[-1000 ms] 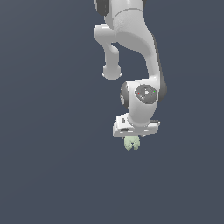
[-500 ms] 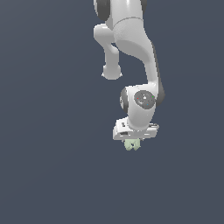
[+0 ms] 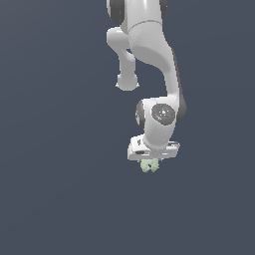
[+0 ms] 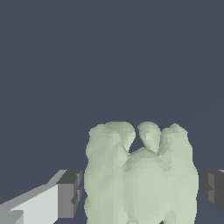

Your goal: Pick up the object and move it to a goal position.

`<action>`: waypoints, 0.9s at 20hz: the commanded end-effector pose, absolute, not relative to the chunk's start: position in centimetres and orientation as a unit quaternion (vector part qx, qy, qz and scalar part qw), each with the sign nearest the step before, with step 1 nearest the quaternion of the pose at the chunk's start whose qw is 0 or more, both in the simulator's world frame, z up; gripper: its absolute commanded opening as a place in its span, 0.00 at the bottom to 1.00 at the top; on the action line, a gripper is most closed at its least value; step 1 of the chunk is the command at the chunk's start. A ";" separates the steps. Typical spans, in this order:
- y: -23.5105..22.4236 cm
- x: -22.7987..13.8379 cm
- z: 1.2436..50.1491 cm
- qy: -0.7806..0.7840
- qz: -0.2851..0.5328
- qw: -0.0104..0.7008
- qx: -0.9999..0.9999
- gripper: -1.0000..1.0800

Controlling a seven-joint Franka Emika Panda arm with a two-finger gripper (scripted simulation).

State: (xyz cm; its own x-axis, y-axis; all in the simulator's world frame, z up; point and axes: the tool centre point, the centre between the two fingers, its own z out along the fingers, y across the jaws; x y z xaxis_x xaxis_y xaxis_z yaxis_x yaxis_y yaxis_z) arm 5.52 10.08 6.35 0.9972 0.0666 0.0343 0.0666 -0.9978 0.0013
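Fingers (image 4: 70, 194): grey blocky pads, clenched on both sides of the object
Object (image 4: 138, 175): pale green, lumpy, matte lobes
Gripper (image 3: 149, 164): smooth white, directly above the object

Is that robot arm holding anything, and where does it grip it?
Yes: the end effector holds the pale green lumpy object, pinched on its two opposite sides.

no text, label, brand, number or sign can be read in either view. the arm (image 3: 149, 64) shows plain white casing, and the round dark mark on its wrist joint (image 3: 163, 113) is too small to make out.
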 end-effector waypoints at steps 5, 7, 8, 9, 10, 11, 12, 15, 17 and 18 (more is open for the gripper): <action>10.1 5.6 6.5 0.033 0.019 0.000 0.999 0.00; 9.8 5.6 6.5 0.034 0.018 0.000 0.999 0.00; 9.5 5.5 6.5 0.034 0.018 0.000 0.999 0.00; 9.1 5.5 6.5 0.034 0.017 -0.001 0.999 0.00; 8.6 5.4 6.5 0.034 0.016 -0.001 0.999 0.00; 8.1 5.3 6.5 0.034 0.015 -0.001 0.999 0.00; 7.4 5.3 6.5 0.035 0.014 -0.001 0.999 0.00; 5.0 5.0 6.5 0.036 0.009 -0.001 0.999 0.00; 3.4 4.8 6.5 0.036 0.006 -0.001 0.999 0.00; 2.7 4.7 6.6 0.037 0.005 -0.001 0.999 0.00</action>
